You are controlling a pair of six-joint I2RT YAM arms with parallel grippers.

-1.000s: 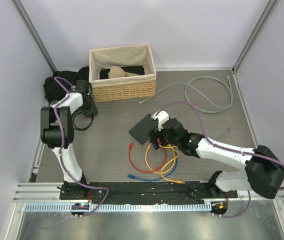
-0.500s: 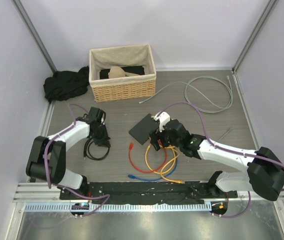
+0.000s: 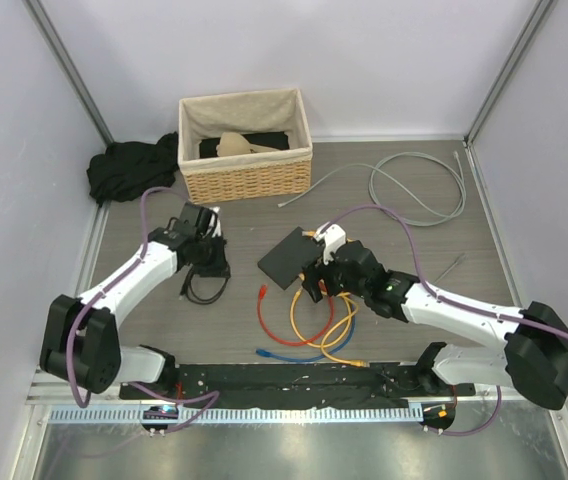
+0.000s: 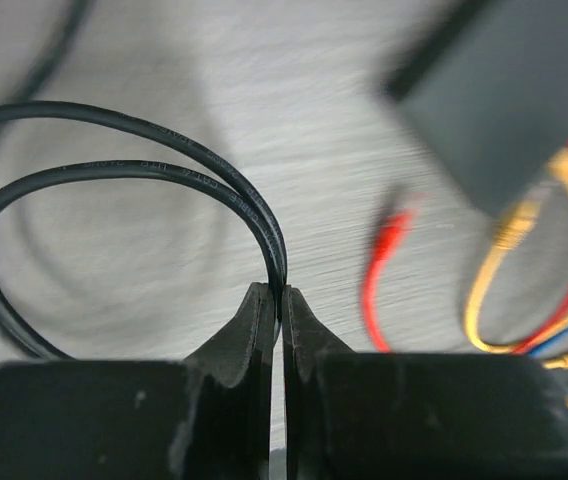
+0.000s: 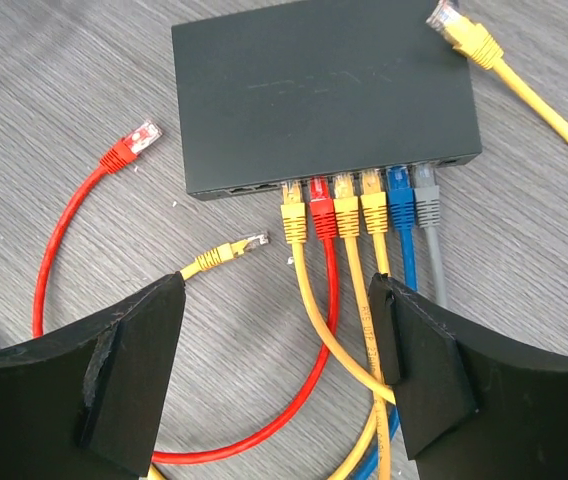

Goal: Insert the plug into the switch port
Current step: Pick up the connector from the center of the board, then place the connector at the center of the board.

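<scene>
Left wrist view: the switch (image 4: 524,100) is blurred and cut off at the frame edge, ahead and to the right of the left gripper (image 4: 282,296). That gripper is pressed together, pinching a black cable (image 4: 164,130) whose ends run out of frame.

Right wrist view: the switch lies flat just ahead of the spread right gripper (image 5: 276,300). It is dark grey and matte. Six plugs are seated in the socket row facing the gripper. The leftmost sockets are shadowed.

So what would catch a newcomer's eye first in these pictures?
The dark switch in the middle has six coloured plugs in a row, with the open right gripper beside them. Further left, the left gripper is shut on a looped black cable. A wicker basket stands at the back.
</scene>
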